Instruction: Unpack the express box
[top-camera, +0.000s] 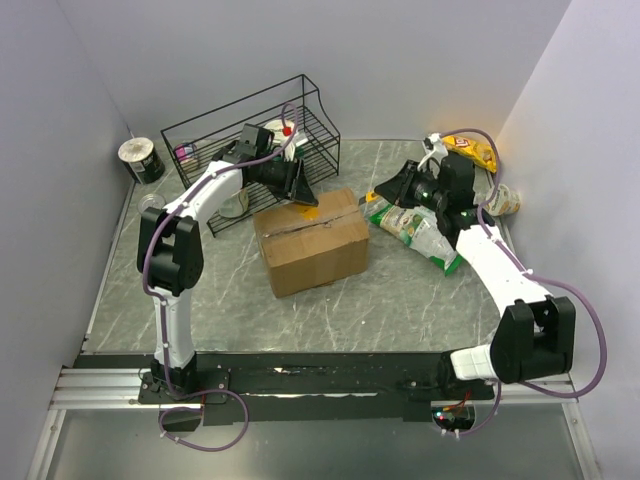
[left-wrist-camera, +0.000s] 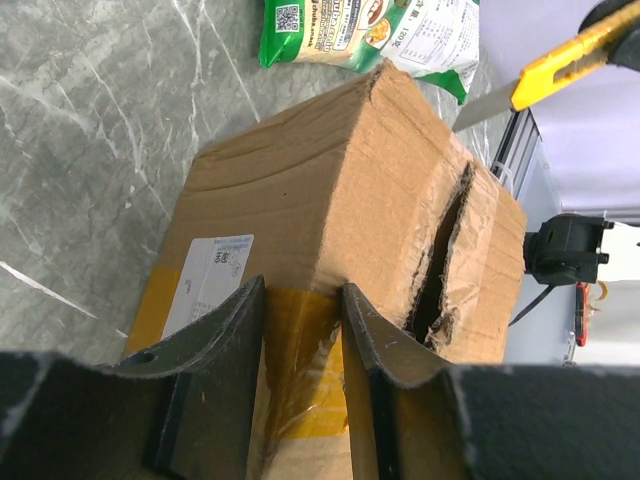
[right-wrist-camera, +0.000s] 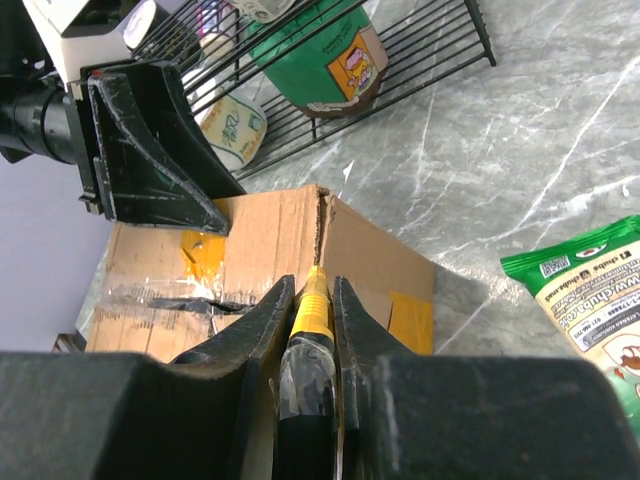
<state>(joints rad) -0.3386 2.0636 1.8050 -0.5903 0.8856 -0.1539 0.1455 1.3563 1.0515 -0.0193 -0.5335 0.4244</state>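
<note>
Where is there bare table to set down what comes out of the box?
The widest bare patch is the near strip of table between the box and the arm bases. A smaller one lies between box and left arm. Crowded: behind the box, the wire rack and left gripper; to its right, snack bags and the right gripper holding a knife.

The express box (top-camera: 310, 240) is matt brown corrugated cardboard, rough where torn, with glossy clear tape. My right gripper (right-wrist-camera: 312, 282) is matt black plastic; my knife (left-wrist-camera: 560, 62), yellow plastic. Lower right, the bag (right-wrist-camera: 590, 290) is glossy green film; the table (top-camera: 400, 300), smooth veined stone.
</note>
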